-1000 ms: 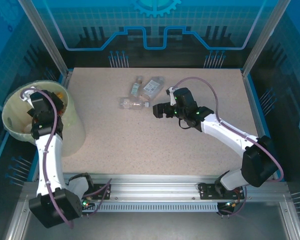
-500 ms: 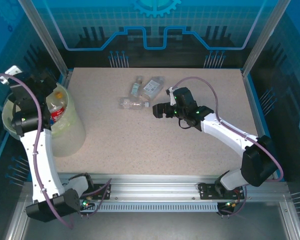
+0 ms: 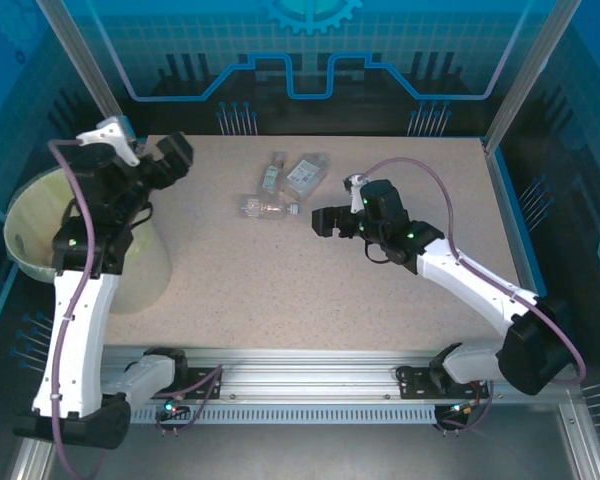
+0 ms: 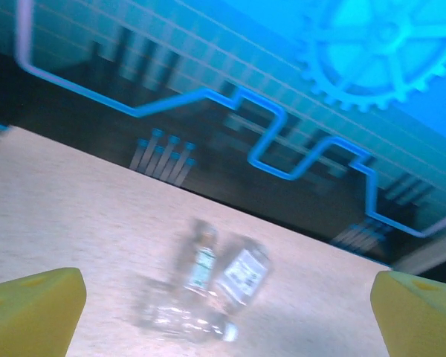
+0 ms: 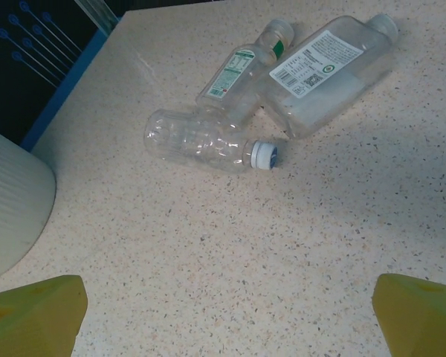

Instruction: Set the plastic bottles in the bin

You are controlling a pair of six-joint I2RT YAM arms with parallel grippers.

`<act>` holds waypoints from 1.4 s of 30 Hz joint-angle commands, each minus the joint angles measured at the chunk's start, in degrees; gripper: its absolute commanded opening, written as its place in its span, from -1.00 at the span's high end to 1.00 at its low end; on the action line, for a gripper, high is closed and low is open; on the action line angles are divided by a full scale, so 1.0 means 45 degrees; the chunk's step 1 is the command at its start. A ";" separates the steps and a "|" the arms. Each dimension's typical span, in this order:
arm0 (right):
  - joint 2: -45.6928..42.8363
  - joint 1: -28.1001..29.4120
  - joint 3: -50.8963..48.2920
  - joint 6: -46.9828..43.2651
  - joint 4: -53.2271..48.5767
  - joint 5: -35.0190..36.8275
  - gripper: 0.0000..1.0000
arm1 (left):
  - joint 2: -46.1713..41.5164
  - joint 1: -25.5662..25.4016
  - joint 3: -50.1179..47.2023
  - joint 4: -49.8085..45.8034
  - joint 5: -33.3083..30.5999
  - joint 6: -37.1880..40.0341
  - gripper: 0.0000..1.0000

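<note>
On the speckled bench point(image 3: 280, 290) the nearest bottle point(image 5: 208, 139) lies just ahead of my right tool point(image 3: 320, 220), whose fingers are apart and empty, long axis across my reach, cap end closer; my left tool point(image 3: 170, 158), also apart, is much farther from that bottle.

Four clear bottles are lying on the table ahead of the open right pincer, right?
No, three, not four: the right wrist view shows a blue-capped bottle, a green-labelled bottle and a larger white-labelled bottle on the table, ahead of the open right pincer.

Three plastic bottles point(image 5: 208, 140) on the table point(image 3: 280, 290), one bin point(image 3: 150, 265), two robot arms point(image 3: 460, 278)
</note>
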 commanded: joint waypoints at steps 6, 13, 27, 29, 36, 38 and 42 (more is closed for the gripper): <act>-0.1867 -0.0369 -0.1387 0.0514 0.0672 0.0485 -1.00 | 0.1418 -0.2387 -0.2236 0.2948 -0.1711 -0.3601 -0.98; -0.2759 -0.0642 -0.1964 0.0582 0.0438 0.0828 -1.00 | 0.3365 -0.2714 -0.3172 0.3110 -0.2576 -0.6376 -0.98; -0.2908 -0.0832 -0.1307 0.0553 -0.0437 0.0541 -1.00 | 0.7721 -0.2802 -0.1490 0.1529 -0.3271 -1.0238 -0.98; -0.2917 -0.0841 -0.1307 0.0598 -0.0480 0.0497 -1.00 | 0.8342 -0.2819 -0.1144 0.1266 -0.3001 -1.0638 -0.98; -0.2966 -0.0852 -0.1210 0.0583 -0.0789 0.0498 -1.00 | 0.9835 -0.2898 -0.0650 0.0959 -0.2821 -1.1216 -0.98; -0.2976 -0.0847 -0.1190 0.0574 -0.0830 0.0489 -1.00 | 1.0106 -0.2898 -0.0679 0.1171 -0.2765 -1.1324 -0.98; -0.2976 -0.0857 -0.1209 0.0602 -0.0891 0.0464 -1.00 | 1.0738 -0.2917 -0.0738 0.1952 -0.2464 -1.1645 -0.93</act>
